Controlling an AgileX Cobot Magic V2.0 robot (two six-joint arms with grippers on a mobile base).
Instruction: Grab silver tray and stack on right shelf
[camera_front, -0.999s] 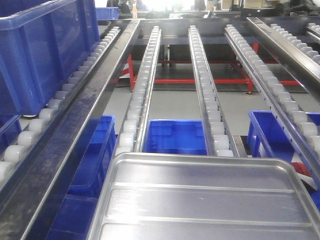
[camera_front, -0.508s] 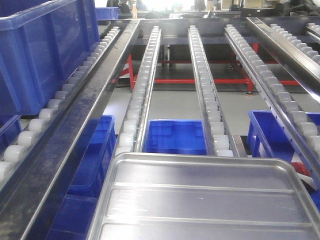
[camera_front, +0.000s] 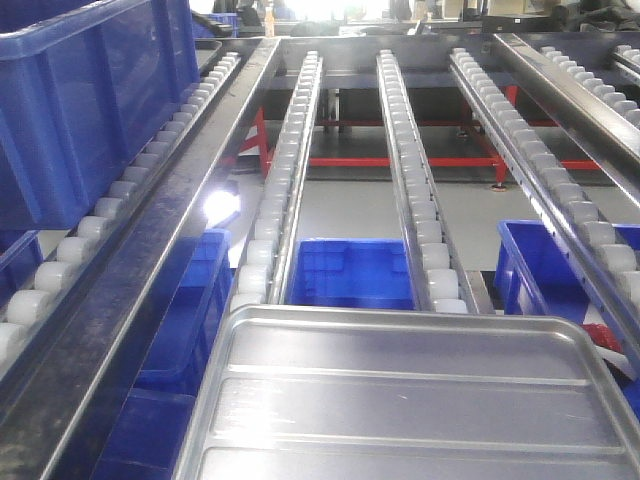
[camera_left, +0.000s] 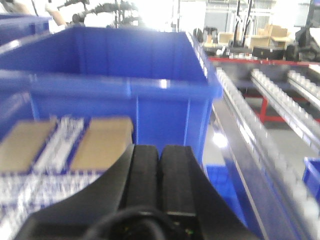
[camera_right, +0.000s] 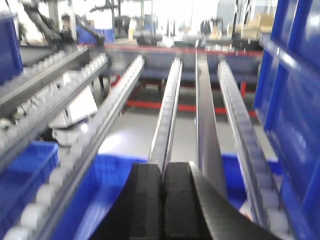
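The left pincer (camera_left: 160, 152) sits pressed together before a blue crate (camera_left: 120, 75); blurred lanes (camera_left: 272, 86), probably rollers, run at right.

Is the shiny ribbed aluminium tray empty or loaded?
Empty where visible: the shiny aluminium tray shows only its bare ribbed floor; near end is cropped.

Looks like a factory or a store for parts. Has a long steel shelf (camera_front: 290, 190) made of lanes of white rollers (camera_front: 420, 215), running far back. Holds a big blue plastic bin (camera_front: 90, 100) near on the left, with more blue bins (camera_front: 350, 272) down low under the lanes. Stands on a red frame (camera_front: 400, 161) over a bare grey floor (camera_front: 350, 210). Shows brown boxes (camera_left: 265, 37) piled far away, with bright light behind.
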